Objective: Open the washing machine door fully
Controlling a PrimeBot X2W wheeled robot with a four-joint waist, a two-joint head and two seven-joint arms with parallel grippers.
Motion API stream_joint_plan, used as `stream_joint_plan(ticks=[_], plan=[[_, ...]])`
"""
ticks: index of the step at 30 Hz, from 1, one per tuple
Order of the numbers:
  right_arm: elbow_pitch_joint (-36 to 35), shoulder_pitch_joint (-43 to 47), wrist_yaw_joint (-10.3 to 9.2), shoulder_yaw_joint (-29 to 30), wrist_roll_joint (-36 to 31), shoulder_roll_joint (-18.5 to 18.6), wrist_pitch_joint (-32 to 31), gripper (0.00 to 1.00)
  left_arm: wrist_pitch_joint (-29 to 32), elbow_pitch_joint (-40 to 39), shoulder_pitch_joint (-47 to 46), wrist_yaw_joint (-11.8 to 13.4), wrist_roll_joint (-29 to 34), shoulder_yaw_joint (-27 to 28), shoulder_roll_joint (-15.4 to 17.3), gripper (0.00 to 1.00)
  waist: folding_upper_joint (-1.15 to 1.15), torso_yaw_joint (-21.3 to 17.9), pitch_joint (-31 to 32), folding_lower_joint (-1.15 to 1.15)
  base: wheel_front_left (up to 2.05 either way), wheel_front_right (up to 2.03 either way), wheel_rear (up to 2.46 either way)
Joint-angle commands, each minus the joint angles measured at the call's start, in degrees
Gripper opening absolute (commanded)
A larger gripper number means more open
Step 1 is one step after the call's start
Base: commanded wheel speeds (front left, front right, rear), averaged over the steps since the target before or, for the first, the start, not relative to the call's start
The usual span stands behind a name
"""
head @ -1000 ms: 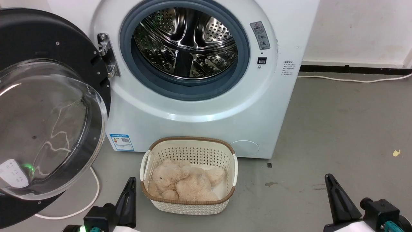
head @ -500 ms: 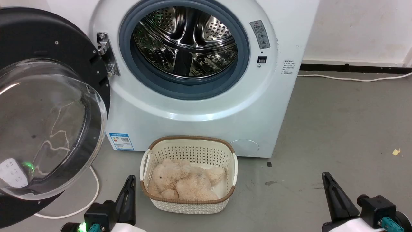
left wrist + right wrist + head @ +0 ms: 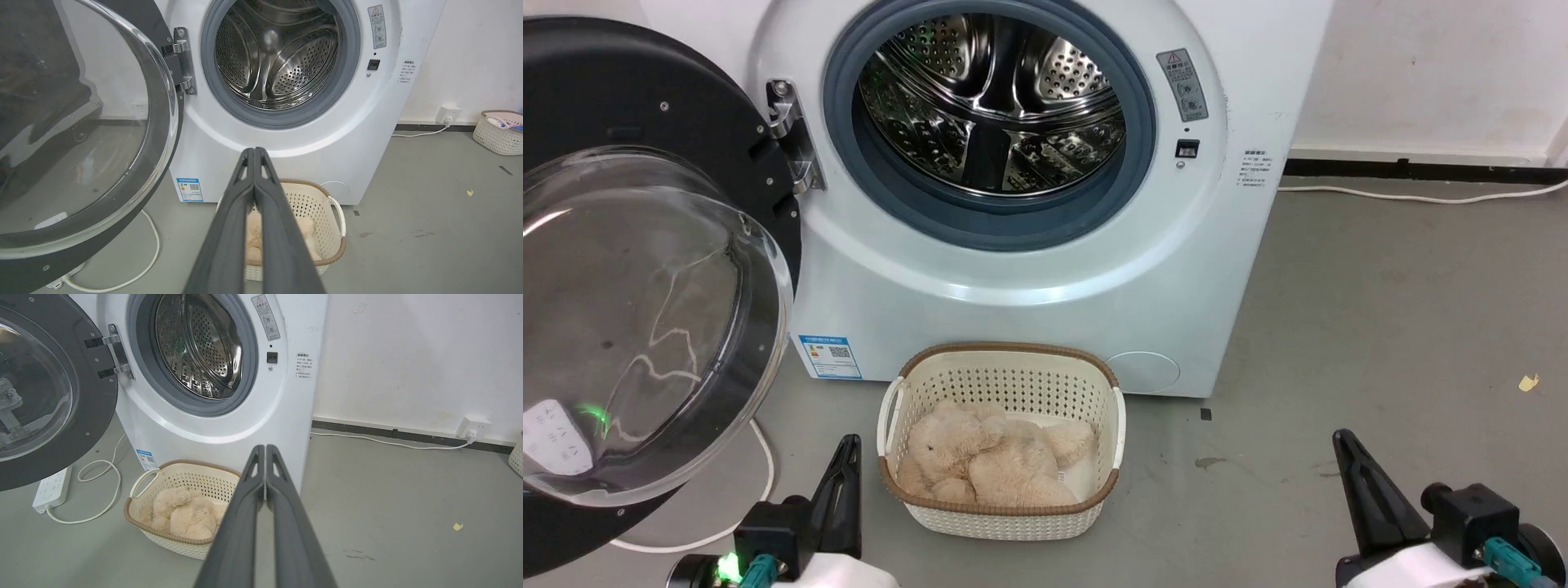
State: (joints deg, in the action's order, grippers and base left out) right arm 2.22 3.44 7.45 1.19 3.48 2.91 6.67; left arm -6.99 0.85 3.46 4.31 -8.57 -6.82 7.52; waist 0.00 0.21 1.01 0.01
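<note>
change: none since a second ago, large round glossy black washing machine door (image 3: 645, 73) hangs wide, left of white front-loading washing machine (image 3: 1029, 278) | left gripper (image 3: 254, 153), right gripper (image 3: 264, 449): fingers pressed together, empty, well apart from door | task: likely complete

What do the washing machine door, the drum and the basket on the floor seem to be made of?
The washing machine door: a clear glass bowl, shown by reflections and the see-through view, in a black frame, probably plastic. The drum: polished steel, mirror-bright and perforated. The basket: cream matte plastic, judging by its moulded holes, with a brown woven-look rim, material unclear.
</note>
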Motion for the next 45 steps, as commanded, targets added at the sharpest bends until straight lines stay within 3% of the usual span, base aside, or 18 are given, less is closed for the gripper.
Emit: stream_joint_plan(ticks=[1, 45], plan=[[-0.5, -0.8, 0.02, -0.1, -0.5, 0.0, -0.2, 0.0, 0.3, -0.2, -0.8, -0.5, 0.7, 0.4, -0.4, 0.0, 0.0, 0.0, 0.0, 0.0, 0.0, 0.0, 0.0], [-1.8, -2.8, 0.03, -0.9, -2.7, 0.0, -5.1, 0.0, 5.3, -0.7, -2.8, -3.4, 6.6, 5.2, -3.6, 0.0, 0.0, -0.2, -0.8, -0.01, 0.0, 0.0, 0.0]])
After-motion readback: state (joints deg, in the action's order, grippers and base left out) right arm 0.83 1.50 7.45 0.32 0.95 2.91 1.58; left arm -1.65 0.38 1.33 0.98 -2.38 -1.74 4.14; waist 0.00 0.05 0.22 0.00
